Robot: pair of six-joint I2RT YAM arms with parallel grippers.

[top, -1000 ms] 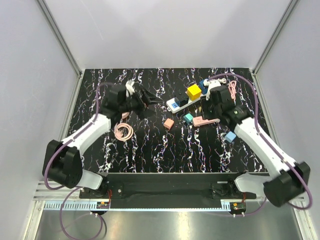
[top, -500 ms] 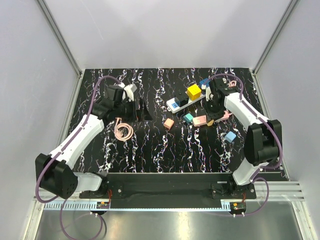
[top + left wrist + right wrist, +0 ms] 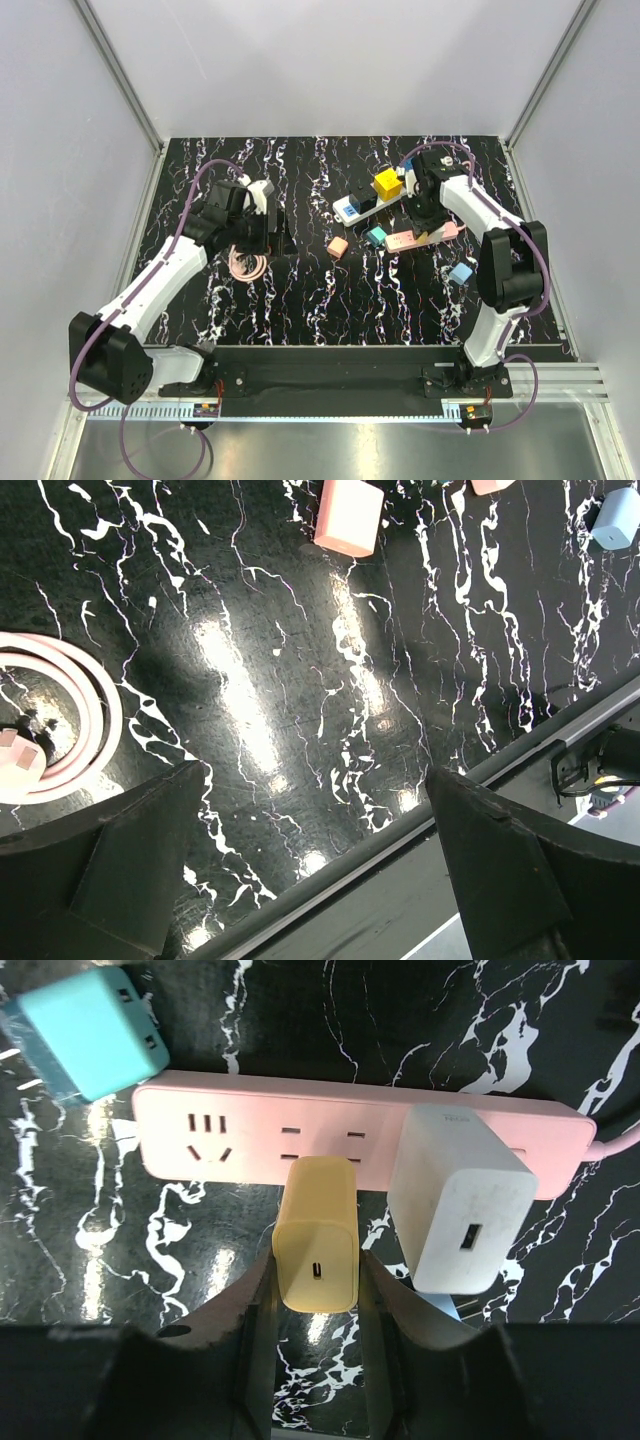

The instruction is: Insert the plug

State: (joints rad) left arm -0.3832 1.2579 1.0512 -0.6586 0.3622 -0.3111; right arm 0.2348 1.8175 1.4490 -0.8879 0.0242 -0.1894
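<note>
The right tool (image 3: 316,1270) grips the yellow plug (image 3: 316,1235) between narrowly set fingers, the plug's ported back facing the wrist camera. The plug hangs over one long edge of the pink power strip (image 3: 230,1140), which lies left to right on the table (image 3: 300,290). The free two-slot sockets sit just past the plug, left of the seated white charger (image 3: 455,1200). The insertion likely needs a slight shift across the strip, then a push down. The left tool (image 3: 315,820) is spread wide and empty, well apart to the left.

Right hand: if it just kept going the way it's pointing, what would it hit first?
The yellow charger gripped in the right hand would meet the pink power strip first, at the free sockets beside the white adapter. Its height above the strip is unclear.
</note>
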